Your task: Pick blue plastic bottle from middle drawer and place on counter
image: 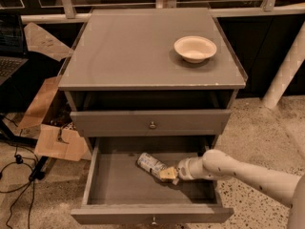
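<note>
In the middle drawer [143, 213] the gripper [169, 174] seemingly touches the blue plastic bottle [149, 163], its hold impossible to tell; counter [128, 51] placement remains.

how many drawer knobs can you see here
2. The upper knob is on the shut drawer front; the lower knob is on the open middle drawer. The gripper is inside that drawer, at the blue plastic bottle. Others may be out of view below.

The white, tube-shaped robot arm [248, 173] extended almost level from the 4 o'clock edge toward 9 o'clock. Its rounded white wrist [190, 168] ended in the pale yellowish parallel-jaw gripper [169, 174], low near 6 o'clock.
</note>
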`<control>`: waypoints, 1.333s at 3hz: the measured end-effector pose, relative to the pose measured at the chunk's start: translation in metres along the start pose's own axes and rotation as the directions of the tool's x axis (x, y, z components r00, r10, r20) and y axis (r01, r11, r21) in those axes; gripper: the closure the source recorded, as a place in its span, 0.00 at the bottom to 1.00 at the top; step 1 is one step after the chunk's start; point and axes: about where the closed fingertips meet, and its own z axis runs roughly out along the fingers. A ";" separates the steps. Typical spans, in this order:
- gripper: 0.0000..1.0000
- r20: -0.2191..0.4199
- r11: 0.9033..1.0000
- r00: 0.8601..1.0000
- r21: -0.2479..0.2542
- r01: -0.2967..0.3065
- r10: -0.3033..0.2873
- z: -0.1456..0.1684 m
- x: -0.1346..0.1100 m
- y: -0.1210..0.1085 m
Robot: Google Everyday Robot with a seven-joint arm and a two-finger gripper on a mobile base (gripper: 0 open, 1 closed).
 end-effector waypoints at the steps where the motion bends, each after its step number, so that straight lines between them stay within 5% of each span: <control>1: 0.65 0.000 1.000 1.000 0.000 0.000 0.000 0.000 0.000 0.000; 2: 0.88 0.000 1.000 1.000 0.000 0.000 0.000 0.000 0.000 0.000; 3: 1.00 0.000 1.000 1.000 0.000 0.000 0.000 0.000 0.000 0.000; 4: 1.00 0.000 1.000 1.000 0.000 0.000 0.000 0.000 0.000 0.000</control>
